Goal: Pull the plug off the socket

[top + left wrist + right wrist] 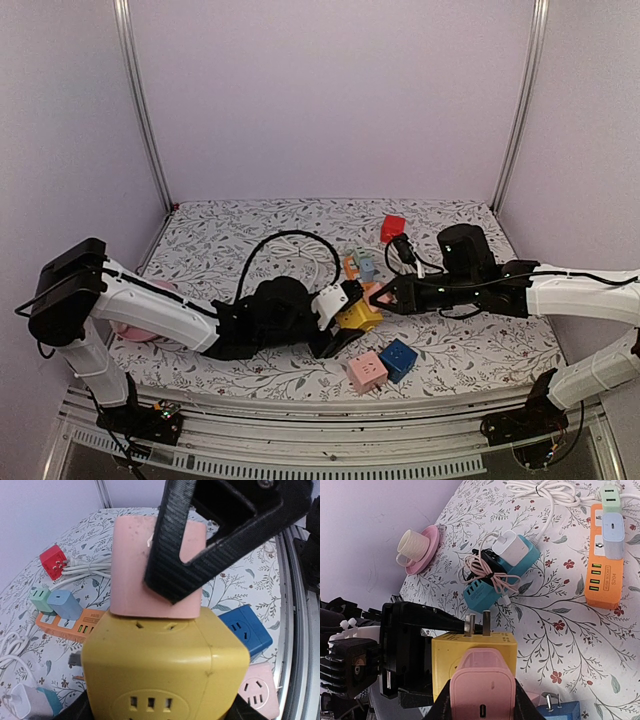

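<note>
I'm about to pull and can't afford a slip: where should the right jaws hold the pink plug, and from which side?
Clamp the pink plug across its two broad flat faces, clear of the yellow socket, approaching from its free end. It stands straight out of the socket, so a pull along that axis should free it.

A bench covered in white floral cloth is carrying a pink cube socket and a blue cube socket, sitting side by side near its front edge. An orange plastic power strip, a red cube adapter and a bundled white cable are lying farther back. A pink saucer is resting at the left.
</note>
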